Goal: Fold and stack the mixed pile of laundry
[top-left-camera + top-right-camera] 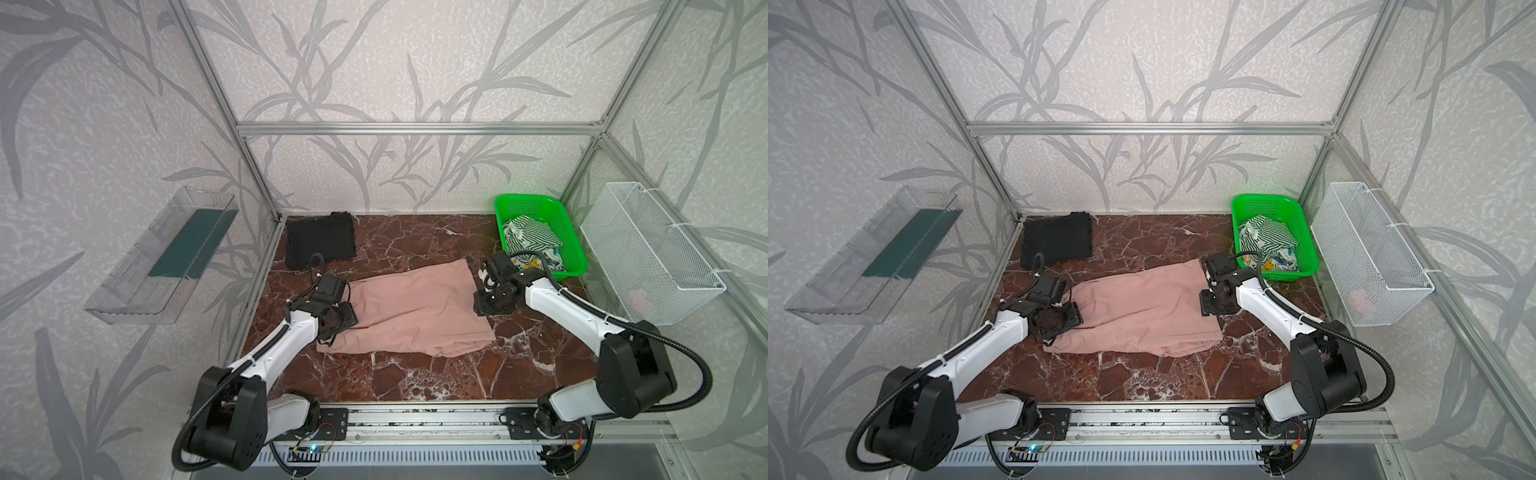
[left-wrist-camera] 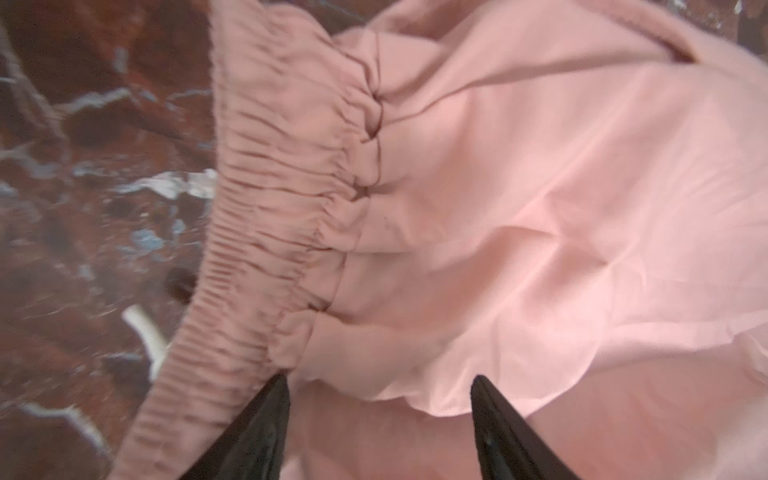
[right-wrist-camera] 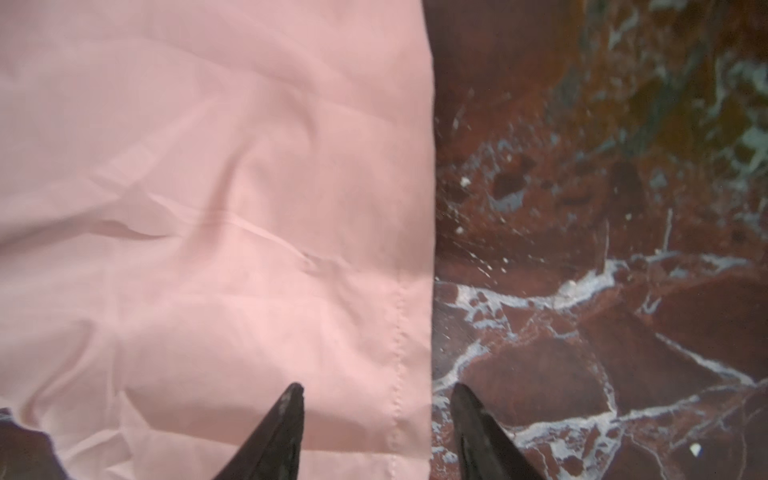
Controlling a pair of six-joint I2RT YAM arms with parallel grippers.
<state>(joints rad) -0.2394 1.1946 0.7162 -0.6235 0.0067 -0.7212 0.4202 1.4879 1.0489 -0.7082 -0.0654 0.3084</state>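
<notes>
Shorts of dusty-pink cloth [image 1: 411,307] lie spread flat in the middle of the red-brown marble surface [image 1: 415,374]. Only the left wrist view shows their gathered elastic waistband [image 2: 266,216], with the left hand [image 2: 378,380] spread over it, pinching nothing. Only the right wrist view shows the stitched hem [image 3: 399,332], which the spread right hand [image 3: 376,388] straddles. The top views add the folded black garment [image 1: 320,239] at the far left corner and the green-and-white striped cloth [image 1: 530,237] in the bright green plastic basket [image 1: 536,202].
</notes>
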